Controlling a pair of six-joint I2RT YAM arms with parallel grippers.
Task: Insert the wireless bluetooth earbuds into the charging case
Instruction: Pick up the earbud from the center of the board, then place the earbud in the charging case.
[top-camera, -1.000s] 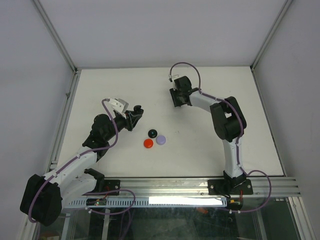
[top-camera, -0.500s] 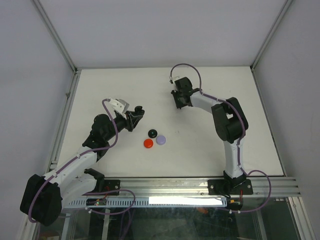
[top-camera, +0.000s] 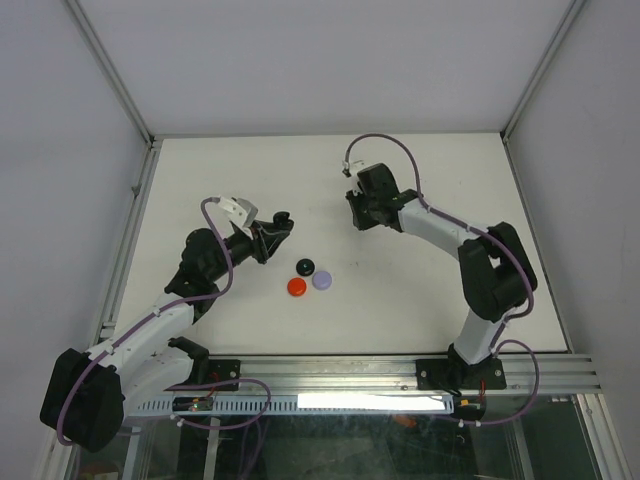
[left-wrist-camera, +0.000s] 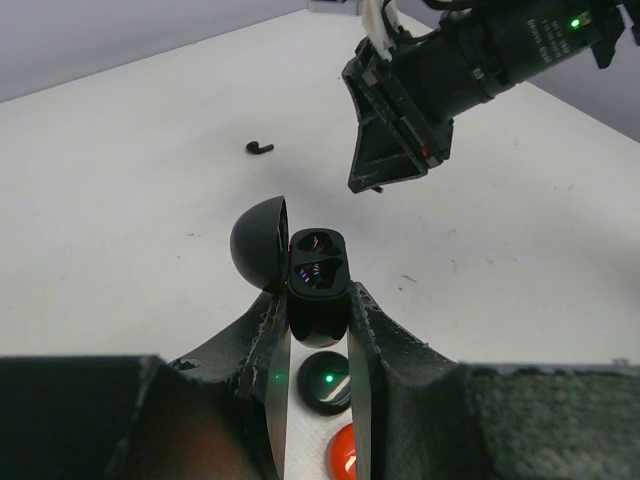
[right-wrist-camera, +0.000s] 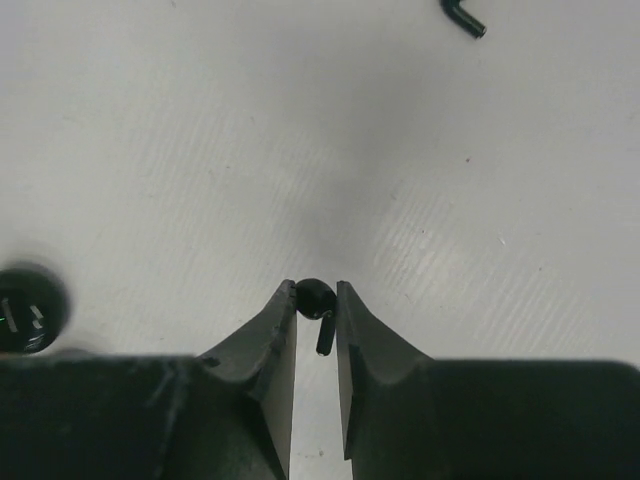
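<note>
Clamping one black earbud, the right fingers are hanging above the tabletop, a second earbud is lying loose beyond, and the left fingers are squeezing the one open case near three round pieces: a black disc, a red disc and a lilac disc.

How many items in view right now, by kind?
2 black earbuds: the held earbud in the right gripper, the loose earbud.
1 open charging case, in the left gripper.
3 round discs: black disc, red disc, lilac disc.
Total: 6.
</note>
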